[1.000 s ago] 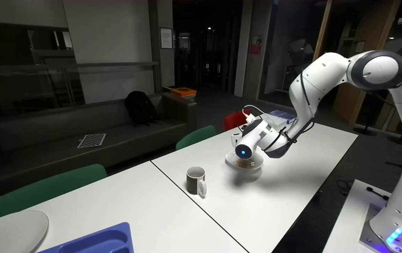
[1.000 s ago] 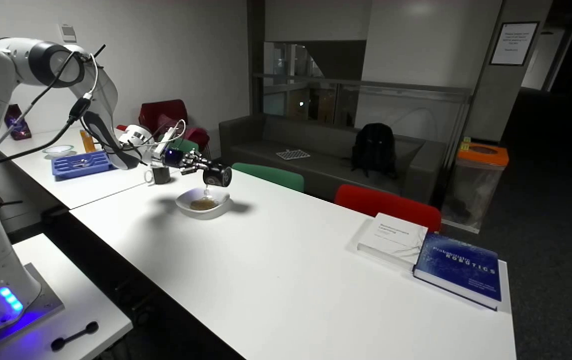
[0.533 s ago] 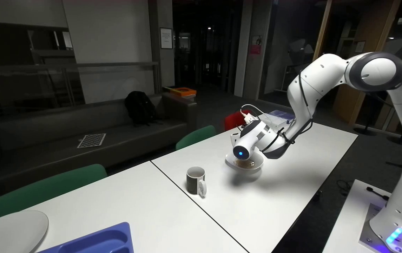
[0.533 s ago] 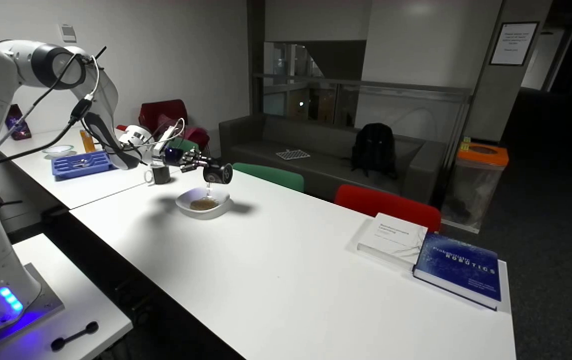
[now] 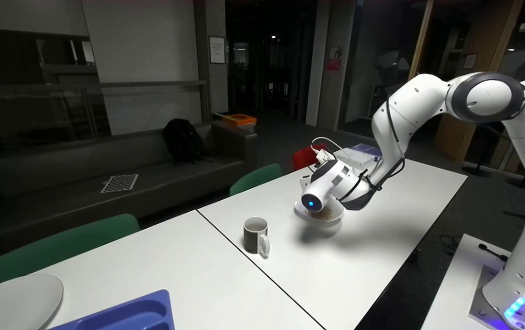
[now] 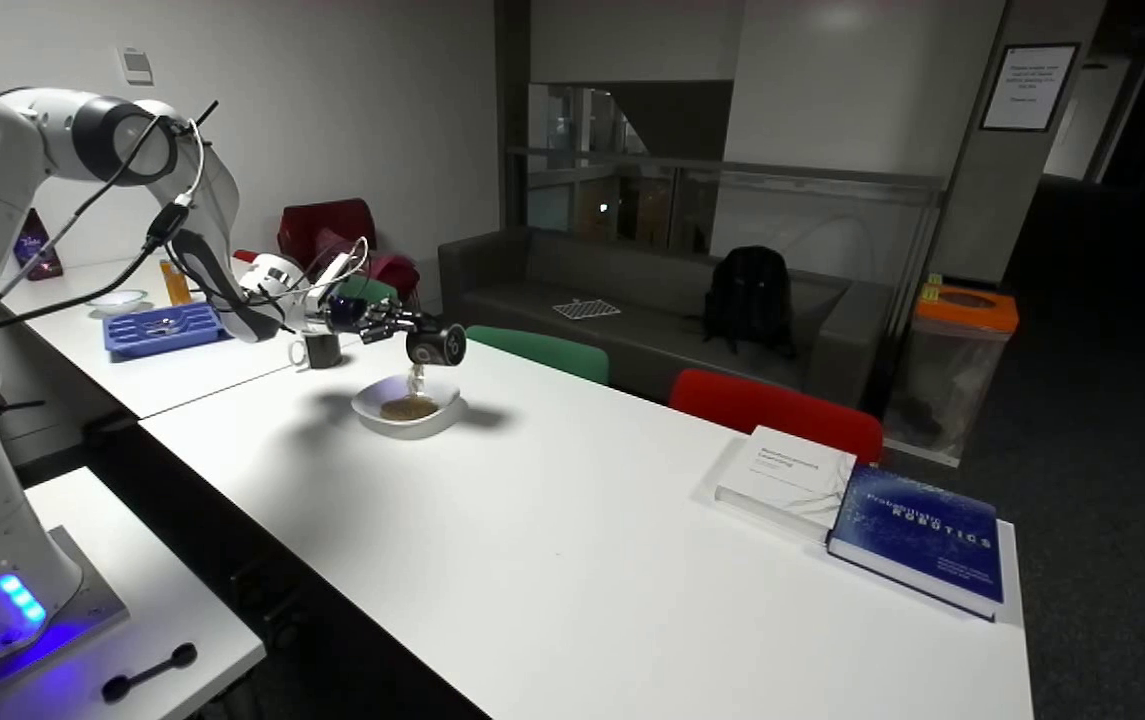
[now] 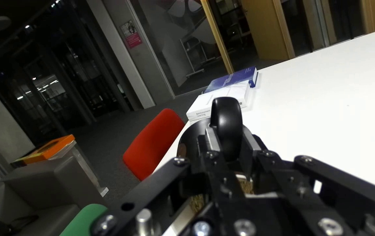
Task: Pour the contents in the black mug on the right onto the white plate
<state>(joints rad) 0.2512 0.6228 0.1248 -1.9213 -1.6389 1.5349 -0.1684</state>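
My gripper (image 7: 232, 139) is shut on the handle (image 7: 229, 123) of the black mug (image 6: 435, 345). The mug is tipped on its side above the white plate (image 6: 407, 429), apart from it. A thin stream of the contents (image 6: 417, 379) falls from the mug's lower edge. A tan heap (image 6: 408, 408) lies in the plate. In the wrist view the mug's body (image 7: 189, 134) is behind the fingers, and part of the heap (image 7: 247, 186) shows between them. In an exterior view the plate (image 5: 337, 212) shows, but the wrist hides the gripper and black mug. The mug's inside is hidden.
A grey mug (image 5: 250, 240) stands beside the plate, near the table seam. A blue tray (image 6: 162, 332) and a larger white disc (image 5: 14, 300) lie farther along. A white book (image 6: 787, 475) and a blue book (image 6: 917, 540) lie at the opposite end. Chairs line the far edge.
The falling stream has become thicker. The arm's upper links have dropped slightly, and the wrist has shifted and turned a little. The mug stays over the plate in the grip.
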